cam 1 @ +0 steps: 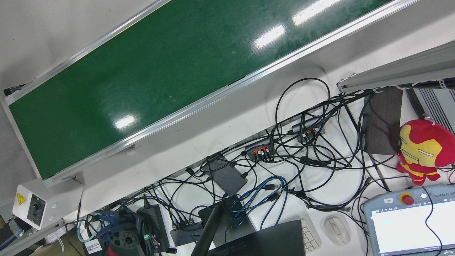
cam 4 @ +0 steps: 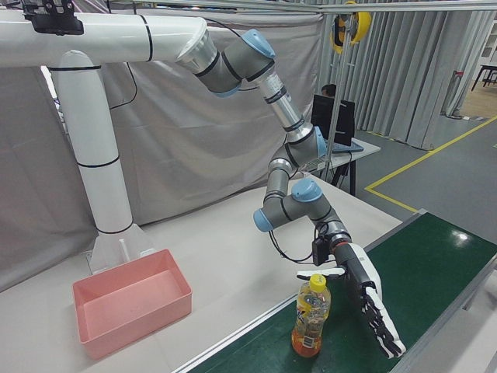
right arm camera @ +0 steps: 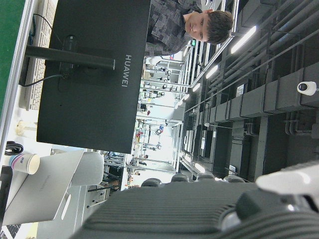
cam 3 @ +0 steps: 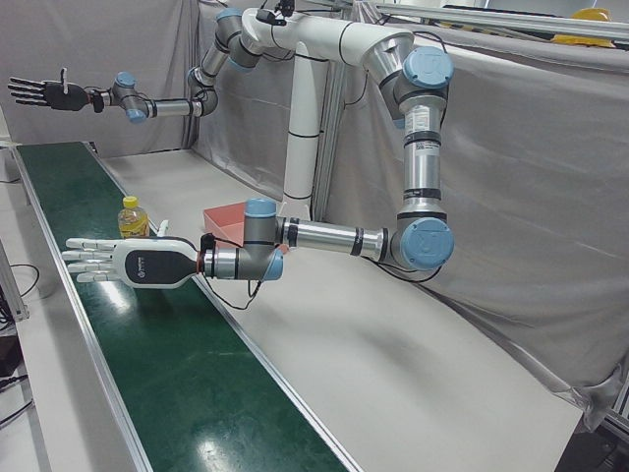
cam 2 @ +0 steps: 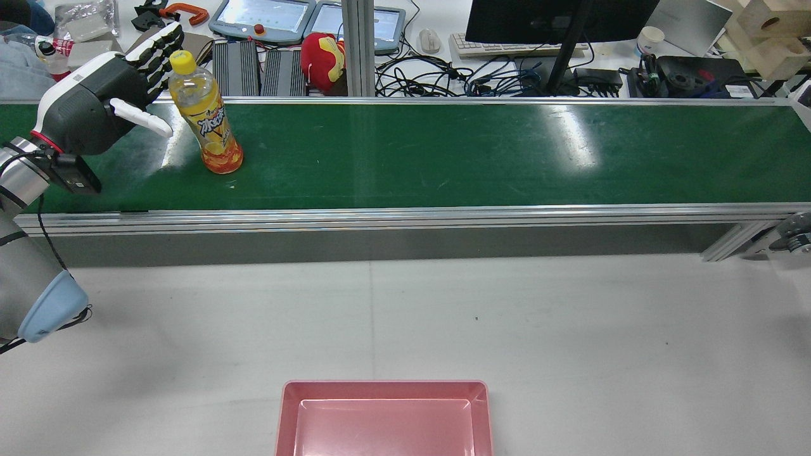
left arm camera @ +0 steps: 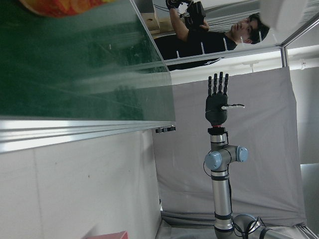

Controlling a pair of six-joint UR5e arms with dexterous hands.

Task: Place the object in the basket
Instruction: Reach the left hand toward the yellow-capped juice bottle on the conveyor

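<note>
A drink bottle (cam 2: 208, 123) with orange liquid and a yellow cap stands upright on the green conveyor belt (cam 2: 443, 152), near its left end in the rear view. My left hand (cam 2: 108, 95) is open just left of it, palm toward the bottle, with its fingers (cam 2: 158, 47) spread beside the cap and not closed on it. The bottle (cam 4: 311, 318) and left hand (cam 4: 365, 299) also show in the right-front view. My right hand (cam 3: 44, 93) is open and empty, held high far down the belt. The pink basket (cam 2: 386, 389) sits on the white table in front of the belt.
An aluminium rail (cam 2: 405, 215) edges the belt. Behind the belt are a monitor (cam 2: 557, 19), tangled cables (cam 1: 302, 156), a red plush toy (cam 2: 323, 57) and teach pendants (cam 2: 263, 19). A person (left arm camera: 219, 35) stands beyond the belt.
</note>
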